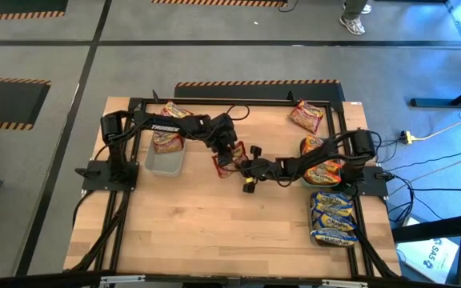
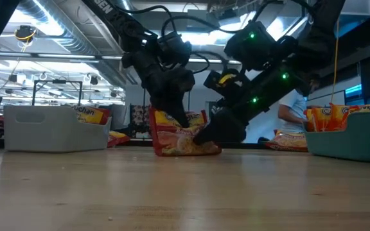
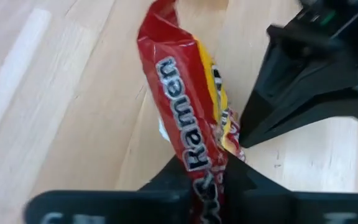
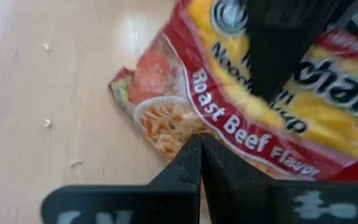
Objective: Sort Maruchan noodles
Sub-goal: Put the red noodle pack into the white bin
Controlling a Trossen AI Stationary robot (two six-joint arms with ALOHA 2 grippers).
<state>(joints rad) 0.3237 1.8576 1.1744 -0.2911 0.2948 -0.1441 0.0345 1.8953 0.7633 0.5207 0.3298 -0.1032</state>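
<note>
At table centre, the left gripper (image 3: pixel 213 177) is clamped on the upper edge of a maroon-and-yellow ramen packet (image 2: pixel 182 136), which stands on end on the wood. The right gripper (image 4: pixel 199 163) has its jaws clenched with nothing between them, tip pressed against the same packet's lower face.

Risk: the grip is on thin crinkly wrapper only. If the left arm lifts while the right tip pins the packet, the film may slip out or tear. A loose hold could also let the packet swing and drop short of its tray.

Count, overhead view: one packet in hand; at least one in the clear tray (image 1: pixel 165 163); one loose packet (image 1: pixel 306 116) at the far right; a stack in the teal tray (image 1: pixel 325 170), number unclear; roughly three blue ones (image 1: pixel 333 216) in the near-right tray.
</note>
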